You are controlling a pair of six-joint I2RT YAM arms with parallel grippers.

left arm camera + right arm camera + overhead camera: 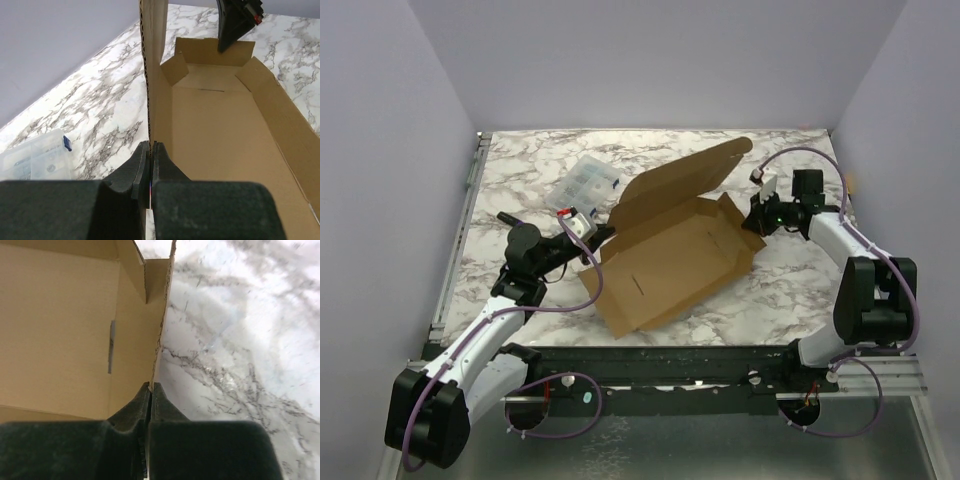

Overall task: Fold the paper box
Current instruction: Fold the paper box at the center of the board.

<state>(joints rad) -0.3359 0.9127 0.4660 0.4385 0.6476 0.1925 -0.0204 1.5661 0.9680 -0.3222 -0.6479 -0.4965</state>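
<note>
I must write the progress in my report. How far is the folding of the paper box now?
Done: the paper box has its base flat and its side walls raised, except the left end wall. In hand: the left gripper is shut on an upright panel at one end, and the right gripper pinches a wall edge at the opposite end. Left: the lid panel stands open, so it is not yet closed or tucked in.

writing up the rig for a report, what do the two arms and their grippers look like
Both arms are alike: the left arm and right arm have white shells between bulky black joints, with a lilac cable looping along each. The left gripper and right gripper have matte black fingers tapering to narrow tips.
</note>
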